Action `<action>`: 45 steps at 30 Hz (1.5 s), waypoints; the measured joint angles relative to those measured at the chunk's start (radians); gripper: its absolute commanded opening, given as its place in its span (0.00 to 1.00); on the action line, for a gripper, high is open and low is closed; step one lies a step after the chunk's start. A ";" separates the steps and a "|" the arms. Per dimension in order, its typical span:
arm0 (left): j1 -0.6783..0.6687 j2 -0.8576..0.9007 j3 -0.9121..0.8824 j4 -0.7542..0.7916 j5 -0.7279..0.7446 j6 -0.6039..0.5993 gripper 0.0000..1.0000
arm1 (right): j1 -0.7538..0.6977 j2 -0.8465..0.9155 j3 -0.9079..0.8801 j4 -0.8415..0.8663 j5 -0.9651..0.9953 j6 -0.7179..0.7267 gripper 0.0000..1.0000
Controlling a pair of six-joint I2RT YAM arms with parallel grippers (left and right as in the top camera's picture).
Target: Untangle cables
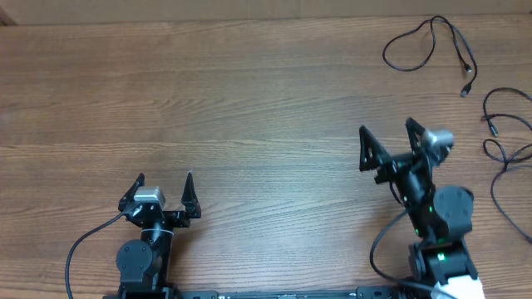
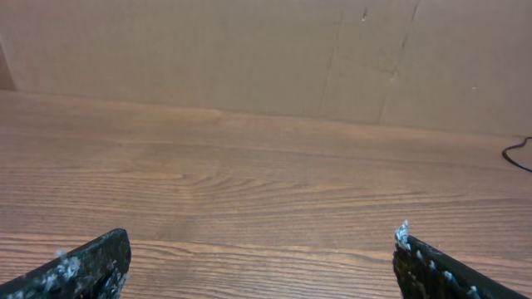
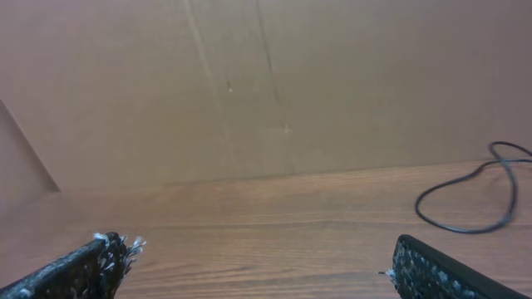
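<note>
Wooden table (image 1: pixel 249 100) from above. Reference: right gripper (image 1: pixel 386 125), jaws spread wide, empty. First cable (image 1: pixel 385 56), looped, lies beyond it near the far edge. Second cable (image 1: pixel 494 187) lies to its right, apart from the first. Left gripper (image 1: pixel 165 176), also spread and empty, sits well to its left.

It has the look of a robotics lab bench, set up for trials. A wide wood-grain table (image 1: pixel 249 108) takes up nearly all of the scene. A plain brown cardboard wall (image 2: pixel 249 50) closes off its far side like a makeshift backdrop. Two black robot arms stand at the near edge, the left arm (image 1: pixel 141 253) and the right arm (image 1: pixel 436 220), each trailing thick wiring. A small green light (image 1: pixel 440 256) glows at the right arm's base. Thin black cables (image 1: pixel 433 33) lie loose at the far right.
</note>
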 measured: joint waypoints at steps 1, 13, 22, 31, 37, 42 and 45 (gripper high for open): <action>0.000 0.000 0.000 0.000 0.000 0.000 1.00 | -0.008 -0.038 -0.035 0.011 0.000 0.000 1.00; 0.000 0.000 0.000 0.000 0.000 0.000 0.99 | -0.108 -0.384 -0.290 -0.101 -0.013 0.023 1.00; 0.000 0.000 0.000 0.000 0.000 0.000 1.00 | -0.170 -0.607 -0.290 -0.399 -0.022 0.016 1.00; 0.000 0.000 0.000 0.000 0.000 0.000 1.00 | -0.174 -0.673 -0.290 -0.401 -0.027 -0.138 1.00; 0.000 0.000 0.000 0.000 0.000 0.000 1.00 | -0.174 -0.673 -0.290 -0.401 -0.027 -0.252 1.00; 0.000 0.000 0.000 0.000 0.000 0.000 1.00 | -0.174 -0.673 -0.290 -0.400 -0.027 -0.269 1.00; 0.000 0.000 0.000 0.000 0.000 0.000 0.99 | -0.174 -0.673 -0.290 -0.401 -0.027 -0.271 1.00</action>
